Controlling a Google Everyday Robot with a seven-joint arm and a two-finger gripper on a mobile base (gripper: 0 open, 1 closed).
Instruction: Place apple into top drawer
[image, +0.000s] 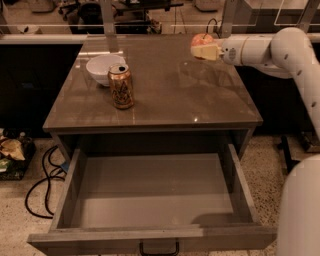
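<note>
The red-orange apple (201, 39) is held between the pale fingers of my gripper (202, 49), raised above the back right part of the cabinet top (165, 95). The gripper is shut on the apple, and the white arm reaches in from the right. The top drawer (150, 192) is pulled wide open below the cabinet top, its flat grey inside bare. Its small dark handle (159, 248) shows at the bottom edge of the front panel.
A gold drink can (121, 86) stands on the left part of the cabinet top, with a white bowl (104, 68) just behind it. Black cables (42, 180) and some clutter (11, 152) lie on the floor at the left. The robot's white body (300, 210) fills the lower right.
</note>
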